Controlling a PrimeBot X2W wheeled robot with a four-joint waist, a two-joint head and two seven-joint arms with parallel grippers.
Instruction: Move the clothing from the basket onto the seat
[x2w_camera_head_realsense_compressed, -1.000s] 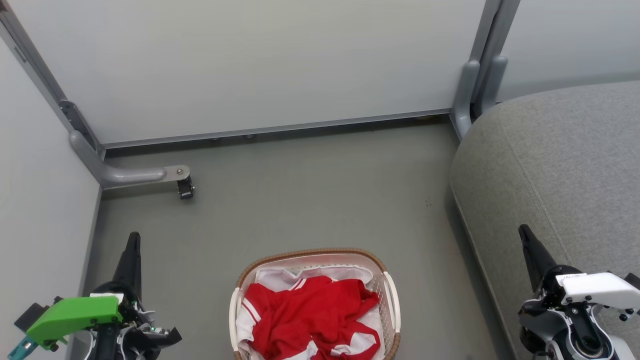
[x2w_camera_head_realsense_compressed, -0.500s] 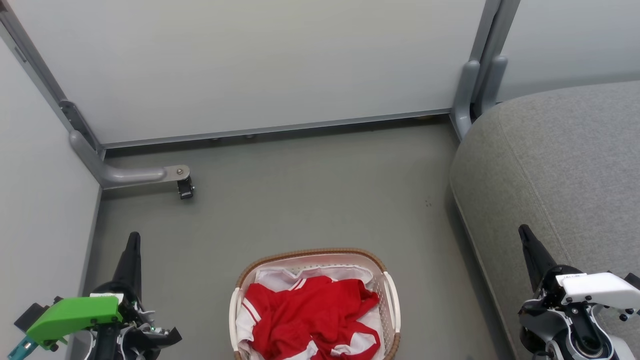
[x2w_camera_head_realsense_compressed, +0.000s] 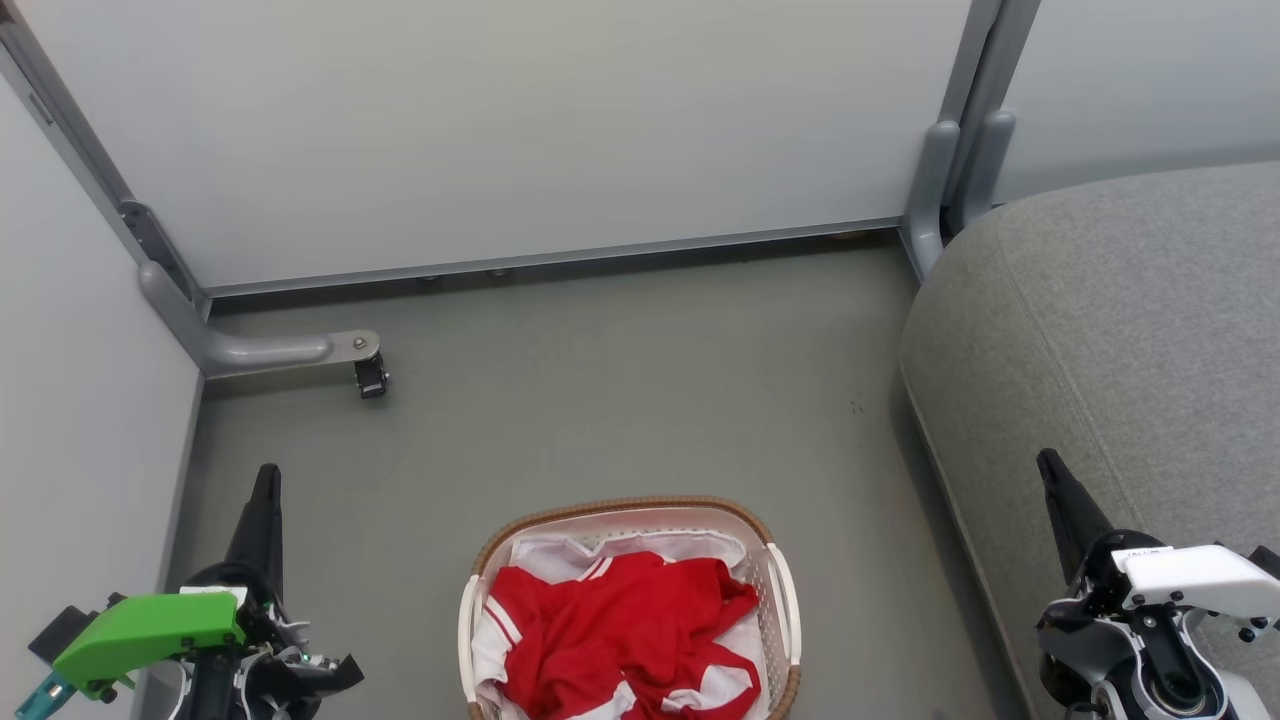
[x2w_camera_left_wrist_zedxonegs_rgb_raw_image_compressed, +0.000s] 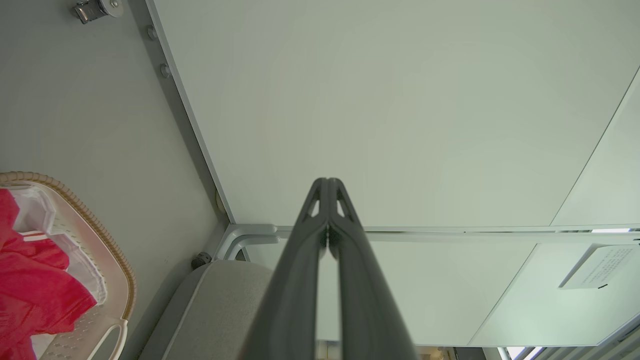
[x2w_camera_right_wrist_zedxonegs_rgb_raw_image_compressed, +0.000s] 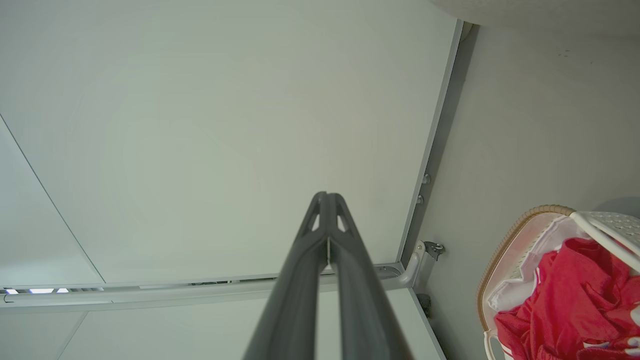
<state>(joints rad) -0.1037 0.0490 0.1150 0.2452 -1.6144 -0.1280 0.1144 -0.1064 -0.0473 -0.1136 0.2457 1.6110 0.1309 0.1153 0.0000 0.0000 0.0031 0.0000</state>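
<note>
Red clothing (x2w_camera_head_realsense_compressed: 620, 630) with white stripe trim lies crumpled in the white basket (x2w_camera_head_realsense_compressed: 780, 590) with a brown rim, on the floor at the bottom centre of the head view. The grey seat (x2w_camera_head_realsense_compressed: 1120, 330) fills the right side. My left gripper (x2w_camera_head_realsense_compressed: 266, 478) stands shut at the lower left, well left of the basket. Shut too, my right gripper (x2w_camera_head_realsense_compressed: 1047, 462) points up over the seat's edge at the lower right. In the left wrist view the left gripper (x2w_camera_left_wrist_zedxonegs_rgb_raw_image_compressed: 328, 186) is shut on nothing, with the basket (x2w_camera_left_wrist_zedxonegs_rgb_raw_image_compressed: 95, 225) and clothing (x2w_camera_left_wrist_zedxonegs_rgb_raw_image_compressed: 30, 285) at its left. The right wrist view has the right gripper (x2w_camera_right_wrist_zedxonegs_rgb_raw_image_compressed: 327, 200) shut, beside the clothing (x2w_camera_right_wrist_zedxonegs_rgb_raw_image_compressed: 580, 295).
Pale partition panels (x2w_camera_head_realsense_compressed: 520, 130) wall the floor at the back and left. A grey metal foot with a small caster (x2w_camera_head_realsense_compressed: 370, 378) juts out at the left. A white cloth (x2w_camera_head_realsense_compressed: 560, 555) lines the basket under the red clothing. Grey floor (x2w_camera_head_realsense_compressed: 620, 400) lies between basket and panels.
</note>
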